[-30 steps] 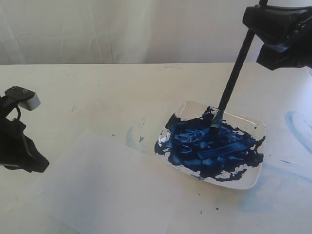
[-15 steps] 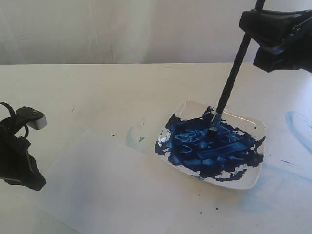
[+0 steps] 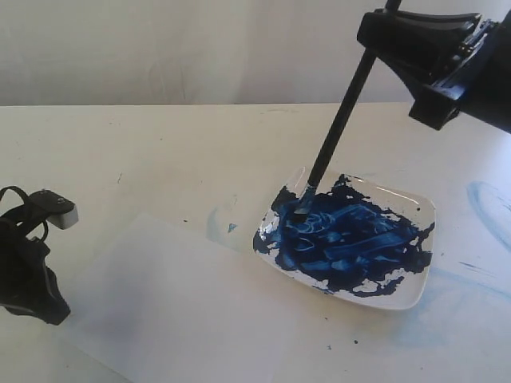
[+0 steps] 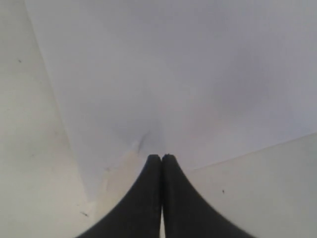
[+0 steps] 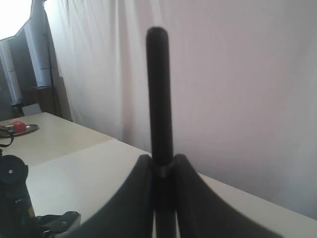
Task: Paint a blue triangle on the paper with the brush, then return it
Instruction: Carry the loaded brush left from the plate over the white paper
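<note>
My right gripper (image 3: 382, 36) hangs high at the right, shut on the black handle of the brush (image 3: 339, 132). The brush slants down and to the left, and its tip (image 3: 300, 214) sits in the dark-blue paint at the left end of the white dish (image 3: 411, 297). In the right wrist view the handle (image 5: 159, 89) stands up between the jaws of the right gripper (image 5: 161, 161). The white paper (image 3: 176, 303) lies at the front left and shows no blue triangle. My left gripper (image 3: 36, 299) is shut with nothing in it, at the paper's left edge. In the left wrist view its tips (image 4: 161, 157) are over the paper (image 4: 173, 74).
Pale-blue stains mark the table right of the dish (image 3: 487, 203) and between dish and paper (image 3: 219, 225). A white curtain closes the back. In the right wrist view a small red thing (image 5: 18, 126) lies far off on the table.
The right gripper has swung left and tilted, dragging the brush tip from the dish's upper middle to its left end. The left gripper has shifted slightly lower.
</note>
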### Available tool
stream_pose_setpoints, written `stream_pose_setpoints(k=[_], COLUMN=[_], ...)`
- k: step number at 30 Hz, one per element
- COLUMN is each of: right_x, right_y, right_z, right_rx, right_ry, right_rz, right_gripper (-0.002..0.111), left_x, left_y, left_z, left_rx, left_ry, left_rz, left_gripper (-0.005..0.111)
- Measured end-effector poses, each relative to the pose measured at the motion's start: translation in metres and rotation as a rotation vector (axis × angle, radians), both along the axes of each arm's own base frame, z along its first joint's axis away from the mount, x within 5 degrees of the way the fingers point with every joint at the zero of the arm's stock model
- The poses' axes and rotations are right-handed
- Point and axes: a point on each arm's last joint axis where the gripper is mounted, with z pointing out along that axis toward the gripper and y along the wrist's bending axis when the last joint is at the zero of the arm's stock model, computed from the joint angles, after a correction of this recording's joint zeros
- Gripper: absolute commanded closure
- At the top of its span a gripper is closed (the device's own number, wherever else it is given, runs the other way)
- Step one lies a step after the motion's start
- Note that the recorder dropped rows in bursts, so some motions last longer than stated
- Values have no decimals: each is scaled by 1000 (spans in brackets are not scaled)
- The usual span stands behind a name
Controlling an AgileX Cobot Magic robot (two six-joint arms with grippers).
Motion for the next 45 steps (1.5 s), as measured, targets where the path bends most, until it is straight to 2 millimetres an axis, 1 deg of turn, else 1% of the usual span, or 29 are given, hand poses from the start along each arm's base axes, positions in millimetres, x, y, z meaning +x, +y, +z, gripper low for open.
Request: stream_pose_setpoints(k=[4,8,15,26,33,41,45], right_x=[-2,-7,-12,-10,-10,-10,-10], right_y=[5,15,27,29,29,29,30], right_z=[-1,-4,-8,-12,-12,-12,-14], right_rx=[-1,-37,-61,-66,-66,-66,-94], right_ry=[-2,-40,-62,-48,-48,-48,-47], right_rz=[35,88,150,161,161,161,161], right_gripper=[108,108,108,108,108,108,108], left_x=[1,0,1,4,5,5,4], left_y=[1,2,3,4,4,4,4], left_z=[-3,-10,-11,-11,-16,-16,-16], left_rx=[12,23,29,38,41,41,42], left_ry=[-2,-3,-17,-54,-38,-40,-38], left_rz=[-4,7,13,26,27,27,27], left_gripper=[107,107,107,107,107,107,107])
